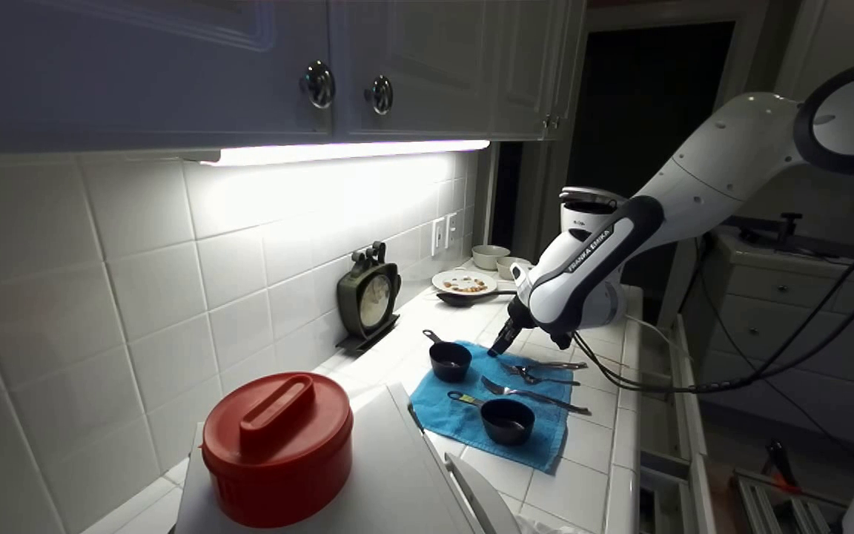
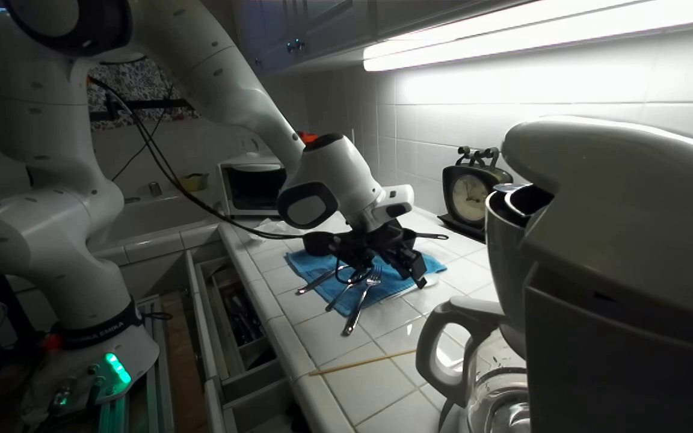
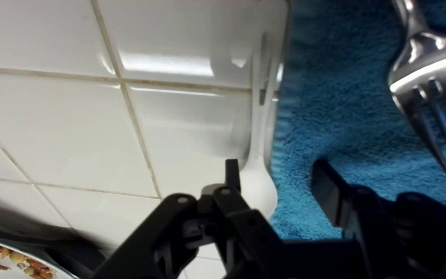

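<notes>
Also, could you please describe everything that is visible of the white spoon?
The white spoon looks smooth, like plastic. It has a rounded bowl and a slim handle with a long slot; the handle's end fades into glare. In the wrist view it lies on tiles along the edge of the blue towel. Its bowl appears between the fingers of the open gripper; contact is unclear.

The claw (image 3: 278,185) gapes — white spoon (image 3: 259,190) beneath, beside blue cloth (image 3: 335,104).

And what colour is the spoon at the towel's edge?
The spoon is white, best seen in the wrist view.
</notes>
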You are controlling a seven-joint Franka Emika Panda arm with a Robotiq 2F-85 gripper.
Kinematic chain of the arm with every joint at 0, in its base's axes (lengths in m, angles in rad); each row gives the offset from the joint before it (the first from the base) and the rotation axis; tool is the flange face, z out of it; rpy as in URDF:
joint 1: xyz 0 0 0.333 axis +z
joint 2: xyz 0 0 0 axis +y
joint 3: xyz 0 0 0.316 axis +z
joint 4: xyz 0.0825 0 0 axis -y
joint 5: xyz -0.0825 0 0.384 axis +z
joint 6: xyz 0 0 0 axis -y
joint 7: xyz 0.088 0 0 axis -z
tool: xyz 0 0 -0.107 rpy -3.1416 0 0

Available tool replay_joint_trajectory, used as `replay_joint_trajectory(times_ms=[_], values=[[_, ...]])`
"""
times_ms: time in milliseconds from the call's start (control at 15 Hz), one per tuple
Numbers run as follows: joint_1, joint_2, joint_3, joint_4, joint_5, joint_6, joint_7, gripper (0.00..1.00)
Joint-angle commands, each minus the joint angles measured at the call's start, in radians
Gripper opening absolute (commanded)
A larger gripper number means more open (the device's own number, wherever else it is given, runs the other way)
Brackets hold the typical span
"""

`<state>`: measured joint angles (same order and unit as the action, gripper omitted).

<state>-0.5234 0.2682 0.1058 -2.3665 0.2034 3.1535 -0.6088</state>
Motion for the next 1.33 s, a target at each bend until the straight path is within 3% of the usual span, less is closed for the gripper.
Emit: replay_joint_trajectory(times_ms=[0,467,1267], values=[[-0.012,0.01,0.008,-0.003,0.002,0.016,-0.01,0.52],[-0.023,0.005,0.008,-0.009,0.006,0.02,-0.01,0.56],[-0.121,-0.006,0.094,-0.015,0.02,0.035,-0.008,0.52]])
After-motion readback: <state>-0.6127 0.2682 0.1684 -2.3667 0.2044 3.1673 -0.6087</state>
